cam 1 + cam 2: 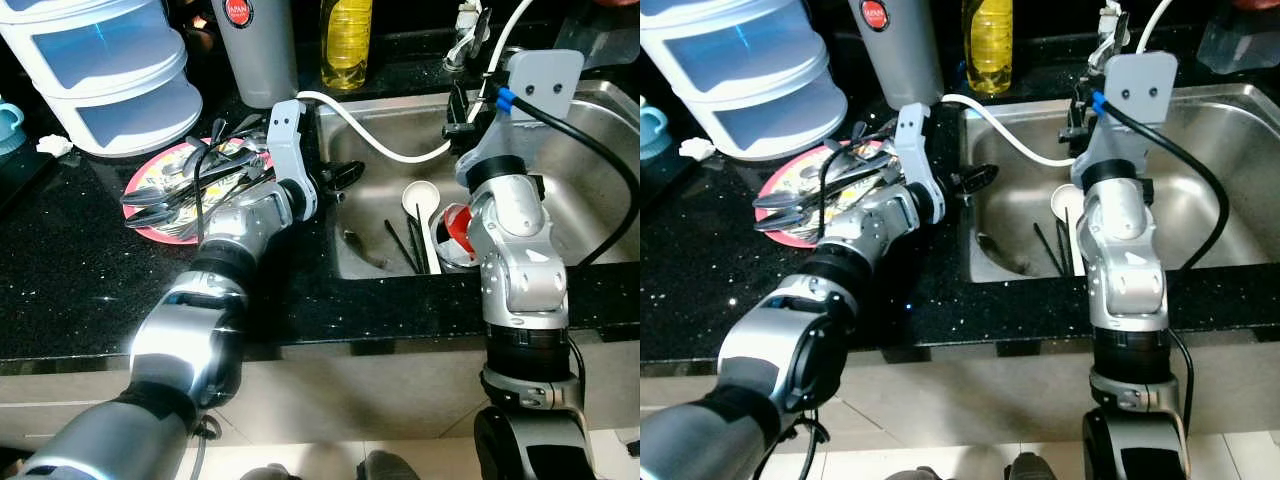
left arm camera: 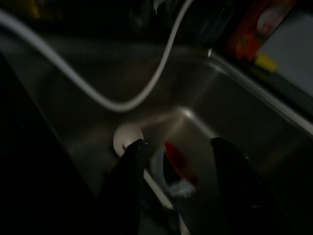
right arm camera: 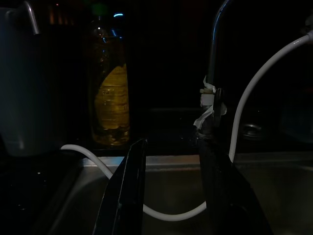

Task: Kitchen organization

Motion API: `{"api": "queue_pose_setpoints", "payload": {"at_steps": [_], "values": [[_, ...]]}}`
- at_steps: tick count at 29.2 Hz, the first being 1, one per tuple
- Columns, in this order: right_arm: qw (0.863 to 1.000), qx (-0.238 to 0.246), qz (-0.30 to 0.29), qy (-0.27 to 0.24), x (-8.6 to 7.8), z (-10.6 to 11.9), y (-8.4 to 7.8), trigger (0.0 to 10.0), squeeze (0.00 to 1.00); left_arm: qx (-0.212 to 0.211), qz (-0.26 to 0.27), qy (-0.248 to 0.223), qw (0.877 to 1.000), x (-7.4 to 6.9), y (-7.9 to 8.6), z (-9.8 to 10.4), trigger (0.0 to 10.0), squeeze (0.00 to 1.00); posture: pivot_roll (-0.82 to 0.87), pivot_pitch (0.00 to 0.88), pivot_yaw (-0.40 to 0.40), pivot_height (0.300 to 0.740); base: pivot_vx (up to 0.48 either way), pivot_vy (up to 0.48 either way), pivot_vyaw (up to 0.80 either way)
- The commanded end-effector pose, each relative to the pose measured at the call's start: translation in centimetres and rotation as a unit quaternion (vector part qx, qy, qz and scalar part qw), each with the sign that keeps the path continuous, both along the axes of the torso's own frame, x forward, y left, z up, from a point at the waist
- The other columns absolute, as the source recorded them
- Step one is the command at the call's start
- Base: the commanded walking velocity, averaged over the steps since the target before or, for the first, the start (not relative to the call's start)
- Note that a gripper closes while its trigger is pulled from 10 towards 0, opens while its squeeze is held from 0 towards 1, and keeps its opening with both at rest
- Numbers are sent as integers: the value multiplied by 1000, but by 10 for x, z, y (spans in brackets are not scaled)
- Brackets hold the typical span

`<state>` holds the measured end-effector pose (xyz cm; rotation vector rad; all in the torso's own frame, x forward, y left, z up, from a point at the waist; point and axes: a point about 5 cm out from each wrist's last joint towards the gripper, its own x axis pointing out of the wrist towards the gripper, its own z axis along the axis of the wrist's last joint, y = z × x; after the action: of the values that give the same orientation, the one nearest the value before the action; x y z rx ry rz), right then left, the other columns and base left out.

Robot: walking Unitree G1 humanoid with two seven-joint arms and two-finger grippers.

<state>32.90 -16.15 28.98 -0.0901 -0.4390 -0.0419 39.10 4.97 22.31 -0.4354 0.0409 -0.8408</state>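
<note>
A pink plate [image 1: 150,225] heaped with metal spoons and forks [image 1: 190,180] lies on the black counter left of the steel sink [image 1: 590,180]. In the sink lie a white ladle [image 1: 420,198], dark chopsticks [image 1: 404,243] and a red-and-white piece of crockery [image 1: 458,232]. My left gripper [image 1: 342,178] hovers open over the sink's left rim, holding nothing; in its wrist view the fingers [image 2: 129,166] frame the ladle [image 2: 126,137] and the red item [image 2: 178,161]. My right gripper [image 3: 171,196] is open and empty, held above the back of the sink near the tap [image 3: 211,98].
A white hose [image 1: 370,140] loops across the sink from the tap. Behind the sink stand a yellow oil bottle [image 1: 346,40] and a grey jug [image 1: 258,50]. A stacked white-and-blue drawer unit [image 1: 110,70] and a teal cup [image 1: 8,125] stand at the counter's back left.
</note>
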Motion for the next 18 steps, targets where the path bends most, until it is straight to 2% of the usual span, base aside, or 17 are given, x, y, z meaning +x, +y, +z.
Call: {"api": "queue_pose_setpoints", "payload": {"at_steps": [1, 3, 4, 5, 6, 7, 8, 9, 12, 16, 17, 18], "values": [[1000, 1, 16, 13, 2, -5, 8, 10000, 0, 6, 37, -52, 998, -1, 12, 18, 10000, 0, -43, 122, 82, 740, 0, 0, 0], [1000, 1, 17, 13, 2, -5, 9, 10000, 0, 21, 57, -66, 996, -1, 16, 22, 10000, 0, -43, 122, 82, 740, 0, 0, 0], [1000, 2, 18, 14, 2, -5, 9, 10000, 0, 63, 96, -82, 990, 0, 24, 27, 10000, 0, -42, 123, 82, 740, 0, 0, 0], [1000, 3, 19, 15, 2, -5, 10, 10000, 0, 114, 136, -106, 978, -1, 32, 32, 10000, 0, -33, 124, 81, 740, 0, 0, 0], [1000, 3, 19, 15, 2, -5, 10, 10000, 0, 114, 136, -106, 978, -1, 32, 32, 10000, 0, -33, 124, 81, 740, 0, 0, 0], [1000, 4, 20, 16, 2, -6, 10, 10000, 0, 143, 171, -126, 967, -4, 41, 39, 10000, 0, -30, 123, 80, 740, 0, 0, 0], [1000, 4, 21, 17, 2, -7, 10, 10000, 0, 152, 201, -137, 958, -8, 49, 45, 10000, 0, -28, 122, 82, 740, 0, 0, 0], [1000, 5, 22, 18, 2, -7, 11, 10000, 0, 150, 222, -137, 954, -10, 55, 48, 10000, 0, -26, 121, 83, 740, 0, 0, 0], [999, 8, 26, 18, 3, -8, 12, 10000, 0, 108, 336, -84, 932, -21, 77, 42, 10000, 0, -20, 118, 82, 740, 0, 0, 0], [999, 9, 28, 19, 4, -8, 13, 10000, 0, 77, 372, -59, 923, -29, 79, 33, 10000, 0, -12, 109, 75, 740, 0, 0, 0], [999, 10, 33, 19, 6, -8, 16, 10000, 0, 38, 396, -31, 917, -37, 75, 27, 10000, 0, -15, 99, 75, 740, 0, 0, 0], [999, 10, 33, 19, 6, -8, 16, 10000, 0, 38, 396, -31, 917, -37, 75, 27, 10000, 0, -15, 99, 75, 740, 0, 0, 0]]}}
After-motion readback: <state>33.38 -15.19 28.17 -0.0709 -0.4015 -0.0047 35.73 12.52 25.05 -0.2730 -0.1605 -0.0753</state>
